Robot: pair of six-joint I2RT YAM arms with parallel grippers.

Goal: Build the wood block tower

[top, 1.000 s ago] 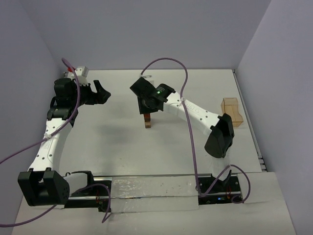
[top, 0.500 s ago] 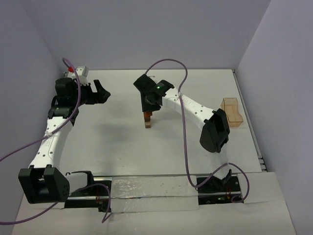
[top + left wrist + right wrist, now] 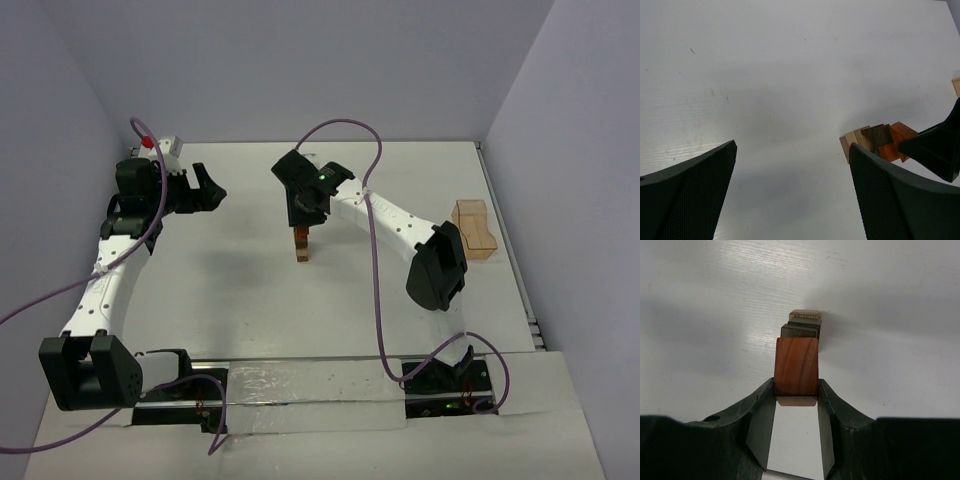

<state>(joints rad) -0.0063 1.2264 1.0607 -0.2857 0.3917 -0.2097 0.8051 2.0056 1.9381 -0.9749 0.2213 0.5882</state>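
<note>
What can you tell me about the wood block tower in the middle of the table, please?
The wood block tower is a narrow upright stack of small wooden blocks standing on the white table, near its middle. From the bottom up the blocks run light tan, then dark brown. The reddish-brown top block shows clear grain. The right claw grips that top block from above by two opposite sides. Nothing else touches the stack.

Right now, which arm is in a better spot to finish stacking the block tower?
The right arm. Its tool grips a reddish block at the top of the wood block tower. The left tool hangs open and empty, far off to the side.
</note>
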